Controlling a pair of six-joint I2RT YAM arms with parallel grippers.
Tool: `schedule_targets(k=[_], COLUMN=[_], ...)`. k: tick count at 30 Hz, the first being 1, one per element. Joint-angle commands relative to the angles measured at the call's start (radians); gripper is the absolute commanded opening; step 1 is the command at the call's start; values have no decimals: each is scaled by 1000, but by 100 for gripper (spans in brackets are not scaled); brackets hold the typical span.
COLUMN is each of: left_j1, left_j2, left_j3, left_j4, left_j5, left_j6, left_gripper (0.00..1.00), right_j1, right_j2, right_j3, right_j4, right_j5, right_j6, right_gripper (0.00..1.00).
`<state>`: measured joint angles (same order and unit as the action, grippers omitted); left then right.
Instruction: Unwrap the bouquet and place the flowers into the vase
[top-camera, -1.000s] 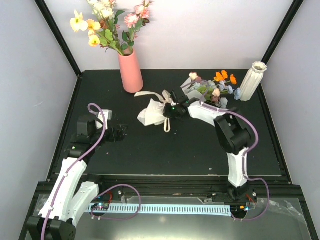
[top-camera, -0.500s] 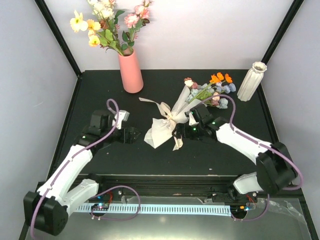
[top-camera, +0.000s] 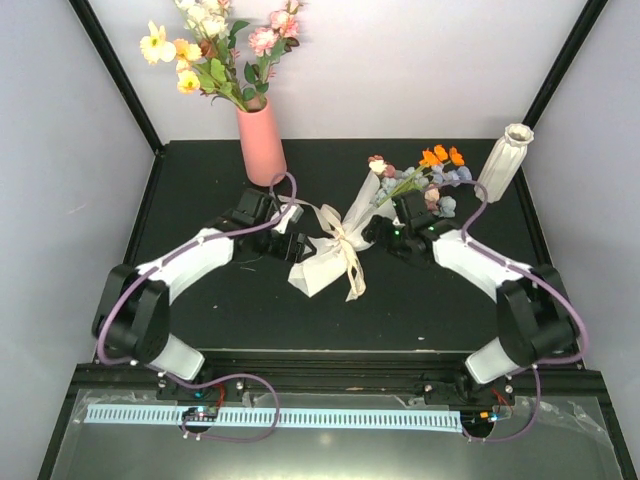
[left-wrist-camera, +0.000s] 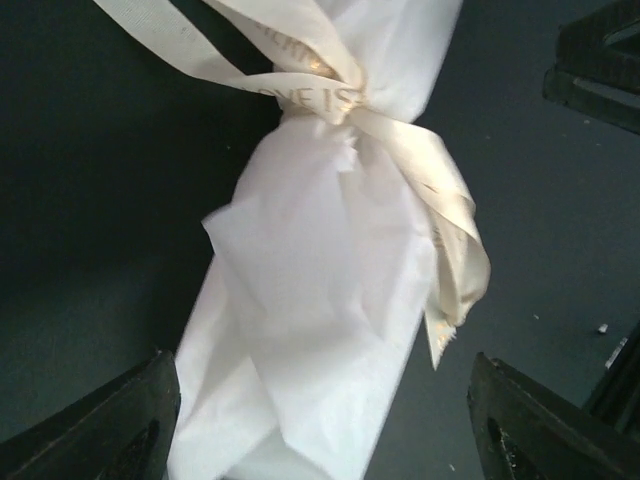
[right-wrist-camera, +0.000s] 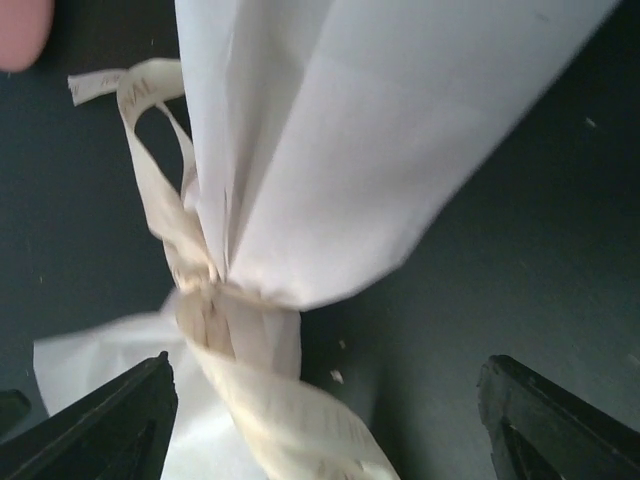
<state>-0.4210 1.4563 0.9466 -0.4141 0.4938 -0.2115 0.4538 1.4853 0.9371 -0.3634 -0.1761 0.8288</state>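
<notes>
Flanking the bouquet (top-camera: 325, 265), your left gripper (top-camera: 290, 243) and right gripper (top-camera: 378, 232) both gape open; the right seems to have just let go. It lies mid-table, ribbon (top-camera: 347, 245) still tied, its flowers close to the white vase (top-camera: 505, 160).

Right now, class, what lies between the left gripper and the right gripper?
The wrapped bouquet, its ribbon tied, lies there; the top view shows it.
</notes>
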Motion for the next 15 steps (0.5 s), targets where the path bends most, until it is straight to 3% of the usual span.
schedule_targets(k=[1, 4, 11, 15], left_j1=[-10, -12, -40, -76], left_j2=[151, 237, 293, 192], left_j3=[103, 135, 64, -70], left_j4=[18, 10, 60, 122], left_j5=[1, 10, 9, -12], left_j6=[21, 8, -61, -118], left_gripper=[78, 64, 3, 2], right_j1=[0, -1, -13, -17], right_j2=[134, 224, 344, 386], right_j3=[103, 157, 243, 269], right_j4=[95, 100, 77, 66], right_j5=[-15, -35, -48, -61], right_j6=[66, 68, 31, 6], right_gripper=[82, 74, 53, 43])
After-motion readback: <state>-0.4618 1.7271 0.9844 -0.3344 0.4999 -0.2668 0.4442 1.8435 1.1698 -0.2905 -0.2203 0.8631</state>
